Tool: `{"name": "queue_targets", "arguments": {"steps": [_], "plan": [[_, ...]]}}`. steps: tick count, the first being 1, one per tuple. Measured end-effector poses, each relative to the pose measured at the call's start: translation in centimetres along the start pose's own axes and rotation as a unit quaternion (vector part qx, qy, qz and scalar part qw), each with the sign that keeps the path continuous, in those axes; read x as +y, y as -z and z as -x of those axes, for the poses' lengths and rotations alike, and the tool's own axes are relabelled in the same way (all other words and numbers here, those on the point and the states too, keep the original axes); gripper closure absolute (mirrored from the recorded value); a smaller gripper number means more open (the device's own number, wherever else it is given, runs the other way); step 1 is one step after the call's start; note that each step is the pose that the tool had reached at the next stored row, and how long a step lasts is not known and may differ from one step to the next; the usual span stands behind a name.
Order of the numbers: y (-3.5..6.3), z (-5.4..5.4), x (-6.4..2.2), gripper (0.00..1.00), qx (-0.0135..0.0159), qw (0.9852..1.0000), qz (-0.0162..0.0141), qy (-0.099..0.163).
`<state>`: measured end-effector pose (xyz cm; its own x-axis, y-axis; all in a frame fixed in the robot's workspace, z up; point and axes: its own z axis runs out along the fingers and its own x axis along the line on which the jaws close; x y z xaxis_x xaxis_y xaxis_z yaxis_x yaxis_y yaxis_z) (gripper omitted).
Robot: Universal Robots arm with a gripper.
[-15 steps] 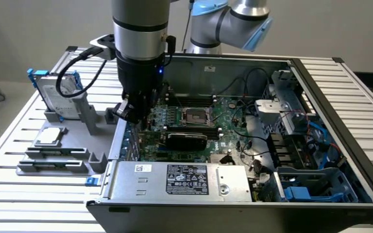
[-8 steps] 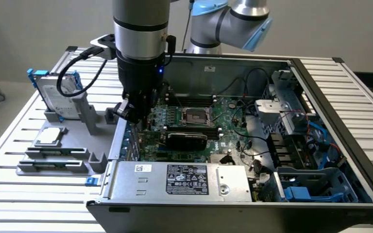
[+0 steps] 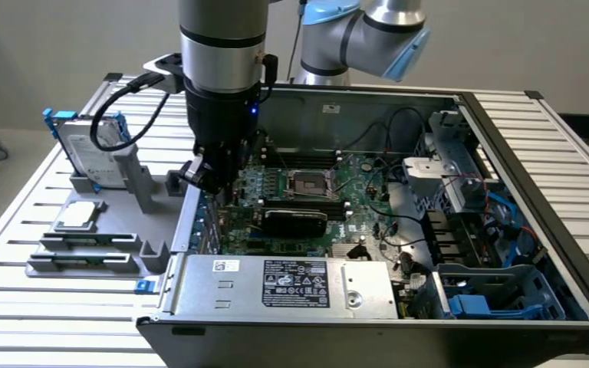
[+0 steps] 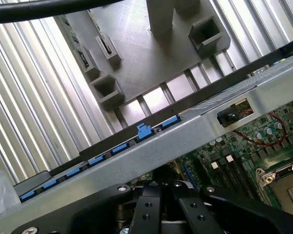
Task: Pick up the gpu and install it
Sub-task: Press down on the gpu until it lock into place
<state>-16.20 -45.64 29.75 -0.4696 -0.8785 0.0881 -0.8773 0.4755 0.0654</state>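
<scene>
Over the open computer case (image 3: pixel 520 153), close to its wall on the exterior view's left, the hand (image 3: pixel 212 175) hung low above the motherboard (image 3: pixel 356 172). Its fingers stood together, and the wrist view caught the black linkage of the hand (image 4: pixel 161 204) from behind. Nothing could be made out between them.

The gpu (image 3: pixel 292 217) lay inside the case, a dark block with a black cooler face sitting across the board just below the CPU socket (image 3: pixel 310 182) (it looked to be in a slot already, though how fully it was seated could not be judged). The hand was beside it, toward the case wall, and not clearly touching it.

On the desk (image 3: pixel 28 307) stood a grey fixture (image 3: pixel 95 253) with a silver drive in a blue frame (image 3: pixel 85 149) upright in it.

The risk, as I judged it, was collision: the hand sat tight against the case wall (image 4: pixel 195 131) and its blue latches (image 4: pixel 143 130), so a small sideways drift could strike metal, or press the card askew and strain its slot
</scene>
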Motion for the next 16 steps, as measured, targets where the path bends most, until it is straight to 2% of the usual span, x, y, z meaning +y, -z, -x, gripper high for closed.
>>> {"name": "queue_targets", "arguments": {"steps": [3, 12, 16], "plan": [[0.00, 0.05, 0.01, 0.89, 0.0015, 1.0000, -0.0008, 0.000], [0.02, 0.22, 0.05, 0.89, 0.0025, 1.0000, -0.0013, 0.000], [0.01, 0.23, 0.06, 0.89, 0.0048, 1.0000, -0.0027, 0.000]]}}
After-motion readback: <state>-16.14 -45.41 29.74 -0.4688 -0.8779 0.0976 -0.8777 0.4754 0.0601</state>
